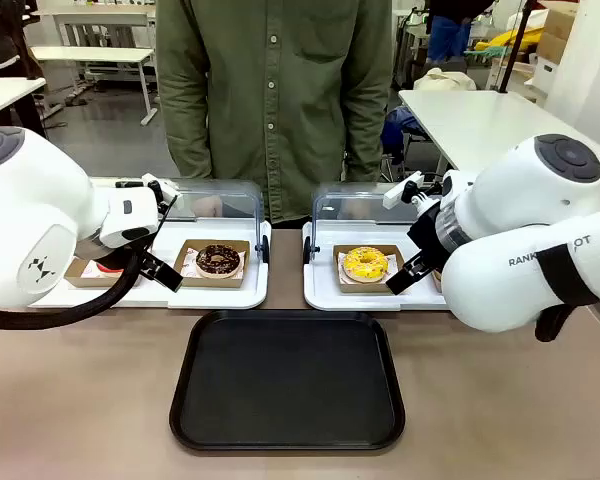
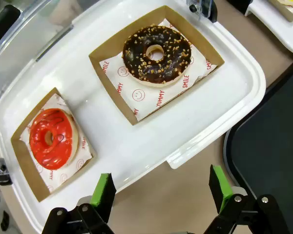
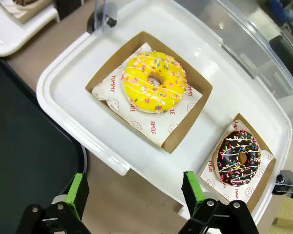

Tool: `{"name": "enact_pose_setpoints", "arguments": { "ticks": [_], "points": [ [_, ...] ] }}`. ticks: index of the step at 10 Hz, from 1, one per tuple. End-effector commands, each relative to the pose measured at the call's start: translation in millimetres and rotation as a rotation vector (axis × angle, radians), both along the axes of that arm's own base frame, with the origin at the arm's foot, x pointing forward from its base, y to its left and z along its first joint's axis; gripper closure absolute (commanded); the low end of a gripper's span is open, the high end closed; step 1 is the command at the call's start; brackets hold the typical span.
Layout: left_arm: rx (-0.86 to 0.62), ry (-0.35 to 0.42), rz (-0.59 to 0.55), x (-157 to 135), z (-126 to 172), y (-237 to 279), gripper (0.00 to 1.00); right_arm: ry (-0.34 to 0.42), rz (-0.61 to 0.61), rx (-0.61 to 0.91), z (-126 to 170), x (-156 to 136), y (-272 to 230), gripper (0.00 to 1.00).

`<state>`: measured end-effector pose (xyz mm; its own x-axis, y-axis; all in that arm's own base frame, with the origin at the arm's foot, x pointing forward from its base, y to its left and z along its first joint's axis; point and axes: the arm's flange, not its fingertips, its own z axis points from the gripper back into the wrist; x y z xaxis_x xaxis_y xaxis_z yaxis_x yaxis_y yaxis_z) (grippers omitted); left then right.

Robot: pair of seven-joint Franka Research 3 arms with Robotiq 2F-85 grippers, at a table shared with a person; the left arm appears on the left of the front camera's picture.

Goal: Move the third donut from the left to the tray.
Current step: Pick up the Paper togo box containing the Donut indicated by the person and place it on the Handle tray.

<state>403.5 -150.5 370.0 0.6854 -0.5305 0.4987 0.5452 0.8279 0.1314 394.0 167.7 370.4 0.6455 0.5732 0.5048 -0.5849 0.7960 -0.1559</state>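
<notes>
1. Left gripper [image 2: 162, 189]: spread wide, above near edge of left white tray [image 2: 136, 146].
2. Black tray [image 1: 286, 385]: smooth plastic, rounded corners, low rim, on bench [image 1: 80, 400] just in front of both white trays.
3. Yellow donut [image 3: 154, 81]: glossy ring w/ sprinkles in square cardboard liner [image 3: 188, 126], on right white tray [image 3: 63, 92], white margin all round.
4. Right gripper [image 3: 135, 191]: spread wide, over that tray's near edge.

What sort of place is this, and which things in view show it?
Probably a robotics lab staging a donut counter: white robot arms, work tables behind, yellow donut in a lidded tray.
</notes>
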Motion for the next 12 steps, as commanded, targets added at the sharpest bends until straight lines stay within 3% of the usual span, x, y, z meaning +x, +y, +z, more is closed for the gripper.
{"name": "enact_pose_setpoints", "arguments": {
  "ticks": [1,10,11,12],
  "points": [
    [0.0,0.0,0.0,0.0,0.1,0.0,0.0,0.0,0.0,0.0,0.0,0.0,0.0,0.0],
    [0.0,0.0,0.0,0.0,0.1,0.0,0.0,-0.001,0.001,-0.001,0.0,-0.1,0.2,0.0],
    [0.0,0.0,0.0,0.0,0.0,0.0,0.0,-0.033,-0.01,0.031,22.8,2.6,2.7,0.0],
    [-0.052,0.021,-0.036,3.7,28.6,6.9,0.0,-0.052,-0.027,0.076,55.6,5.9,-6.3,0.0]
  ]
}}
